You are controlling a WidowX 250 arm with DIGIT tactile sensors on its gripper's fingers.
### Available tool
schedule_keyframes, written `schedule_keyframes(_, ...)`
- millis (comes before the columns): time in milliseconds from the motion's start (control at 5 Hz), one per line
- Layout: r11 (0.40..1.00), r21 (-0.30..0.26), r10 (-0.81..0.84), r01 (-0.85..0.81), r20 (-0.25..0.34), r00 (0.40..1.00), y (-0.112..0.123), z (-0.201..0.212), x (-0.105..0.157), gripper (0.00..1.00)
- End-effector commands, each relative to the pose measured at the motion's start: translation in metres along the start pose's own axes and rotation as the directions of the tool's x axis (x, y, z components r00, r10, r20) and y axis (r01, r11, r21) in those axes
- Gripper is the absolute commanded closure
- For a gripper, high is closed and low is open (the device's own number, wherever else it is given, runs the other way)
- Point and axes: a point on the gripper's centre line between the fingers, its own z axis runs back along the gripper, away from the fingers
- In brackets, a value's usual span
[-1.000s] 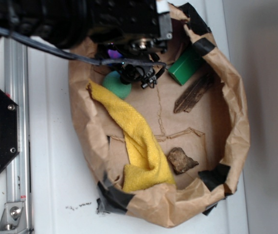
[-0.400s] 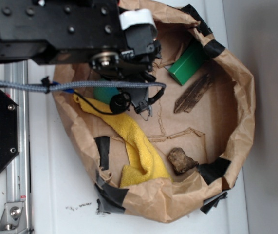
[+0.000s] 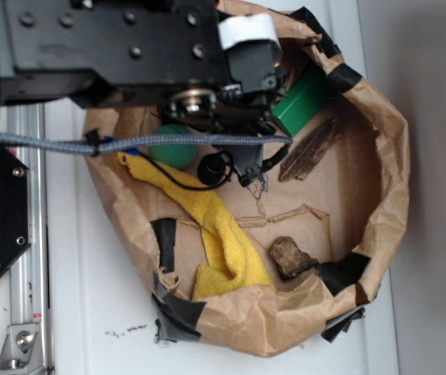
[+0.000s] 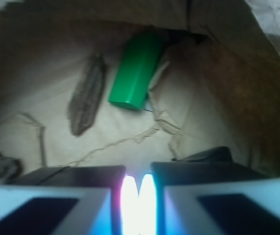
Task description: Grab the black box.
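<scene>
In the wrist view a dark glossy shape (image 4: pixel 209 153) peeks out just behind my right finger, close to the paper wall; it looks like the black box, though only its top shows. My gripper (image 4: pixel 139 196) is shut, its two bright pads touching with nothing between them. In the exterior view the gripper (image 3: pixel 255 176) hangs over the bag floor beside the green ball (image 3: pixel 172 150), and the arm hides the black box.
A brown paper bag (image 3: pixel 379 195) with black tape patches walls everything in. Inside lie a green rectangular block (image 3: pixel 305 100), a wood strip (image 3: pixel 312 150), a rock (image 3: pixel 290 256) and a yellow towel (image 3: pixel 223 234). A metal rail (image 3: pixel 27 234) runs on the left.
The arm has risen and then shifted right. The bag's left wall and the yellow towel were pushed and reshaped. More of the green ball shows now.
</scene>
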Motion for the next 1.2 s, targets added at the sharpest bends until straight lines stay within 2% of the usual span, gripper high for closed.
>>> schedule_keyframes(0,0.996,0.089,0.002,0.000,-0.026,1.000,0.062,-0.029,-0.012,0.00)
schedule_keyframes(200,0.991,0.116,-0.065,0.073,-0.068,0.996,0.079,-0.049,-0.018,0.00)
schedule_keyframes(400,0.981,0.116,-0.143,0.154,-0.092,0.985,0.088,-0.059,-0.023,0.00)
schedule_keyframes(600,0.979,0.036,-0.197,0.201,-0.100,0.975,0.105,-0.066,-0.029,0.00)
schedule_keyframes(800,0.963,-0.020,-0.270,0.270,-0.120,0.955,0.104,-0.074,-0.023,0.00)
schedule_keyframes(1000,0.960,-0.046,-0.280,0.277,-0.158,0.947,0.103,-0.083,-0.020,0.00)
